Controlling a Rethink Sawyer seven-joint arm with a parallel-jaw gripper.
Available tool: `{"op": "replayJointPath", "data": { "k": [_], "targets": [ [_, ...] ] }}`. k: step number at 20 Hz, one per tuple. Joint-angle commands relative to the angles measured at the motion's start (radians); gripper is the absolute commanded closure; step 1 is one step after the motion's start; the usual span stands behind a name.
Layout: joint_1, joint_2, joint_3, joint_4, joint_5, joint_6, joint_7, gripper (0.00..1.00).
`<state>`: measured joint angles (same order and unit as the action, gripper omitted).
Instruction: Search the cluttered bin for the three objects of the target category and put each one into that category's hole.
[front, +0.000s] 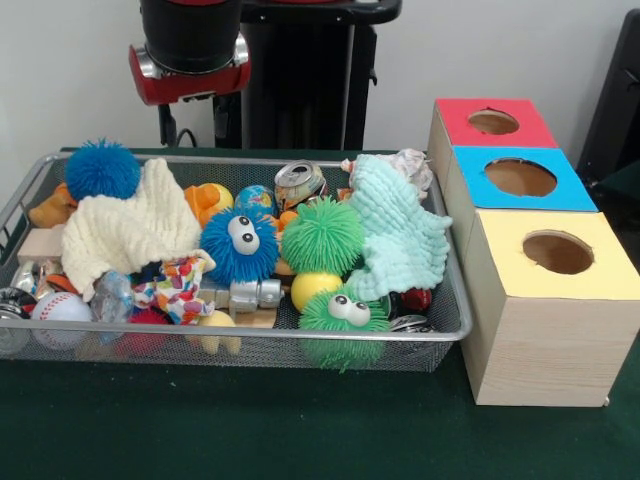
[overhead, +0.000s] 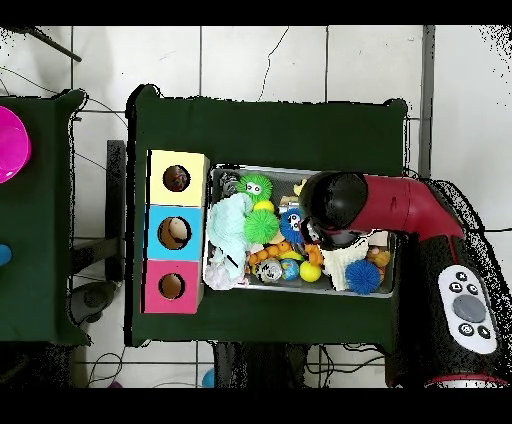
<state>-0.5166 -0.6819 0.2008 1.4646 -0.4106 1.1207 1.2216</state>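
Observation:
A wire mesh bin (front: 250, 336) (overhead: 300, 170) is piled with toys. Among them are a blue fuzzy ball with eyes (front: 240, 244), a plain green fuzzy ball (front: 322, 235), a green one with eyes (front: 343, 315) and a blue one at the back left (front: 102, 168). A cream cloth (front: 125, 232) and a mint cloth (front: 400, 240) lie over the pile. A drink can (front: 299, 183), a baseball (front: 60, 308) and a yellow ball (front: 312, 288) also show. The red and black arm (front: 190, 50) (overhead: 400, 205) hangs over the bin; its gripper is hidden.
Beside the bin stands a wooden box with three round holes: red top (front: 492, 122) (overhead: 172, 286), blue top (front: 520, 178) (overhead: 177, 233), yellow top (front: 556, 252) (overhead: 177, 178). Green cloth covers the table (front: 300, 430). A pink disc (overhead: 10, 145) lies on a side table.

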Motion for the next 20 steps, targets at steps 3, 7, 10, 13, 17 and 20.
{"op": "replayJointPath", "data": {
  "k": [3, 7, 10, 13, 17, 20],
  "targets": [
    [-0.06, 0.04, 0.074, 0.096, -0.036, -0.198, -0.06, 0.0],
    [-0.134, 0.059, 0.16, 0.153, -0.032, -0.437, -0.097, 0.0],
    [-0.164, 0.067, 0.2, 0.172, -0.045, -0.525, -0.097, 0.0],
    [-0.174, 0.069, 0.213, 0.18, -0.054, -0.557, -0.09, 0.0],
    [-0.188, 0.078, 0.226, 0.191, -0.06, -0.608, -0.074, 0.0],
    [-0.195, 0.08, 0.233, 0.199, -0.053, -0.627, -0.052, 0.0]
  ]
}}
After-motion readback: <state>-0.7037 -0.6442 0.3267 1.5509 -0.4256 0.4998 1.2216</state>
